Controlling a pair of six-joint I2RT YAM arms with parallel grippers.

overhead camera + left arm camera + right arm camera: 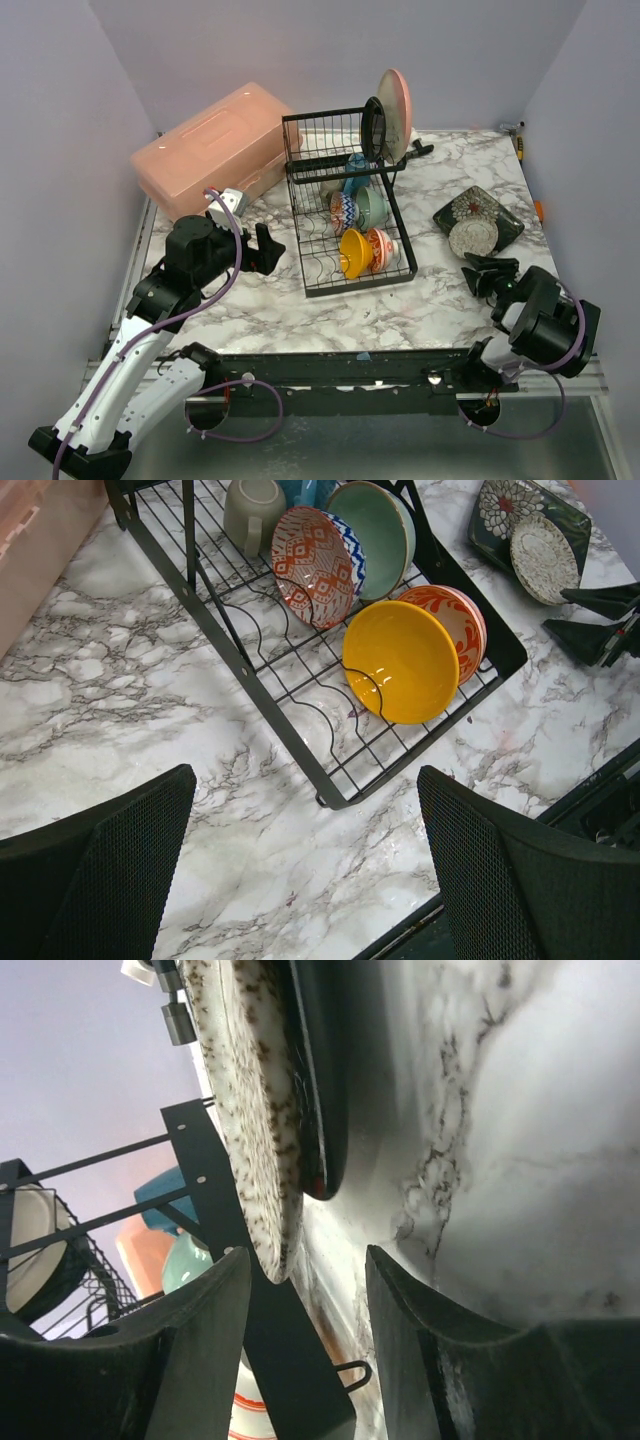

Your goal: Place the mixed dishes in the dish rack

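Black wire forms the dish rack point(350, 215), which stands mid-surface point(300, 305). Bowls sit in its lower slots and two large plates stand upright at its far end. To its right, well apart, a speckled plate point(473, 238) lies on a dark plate point(505, 218). The right claw point(487, 275) sits just beside them, jaws parted and empty. The left claw point(262, 250) hangs by the rack's left side, spread wide and empty.

Left wrist view: the yellow bowl point(400, 660) leans against an orange-patterned bowl point(455, 615) in the near slots. An incoming plate set carelessly could knock these loose.

Right wrist view: the speckled plate's rim lies just ahead of the fingers point(190, 1340). A shallow pinch on that thin rim may slip. A deep one may catch the dark plate beneath and drag both.
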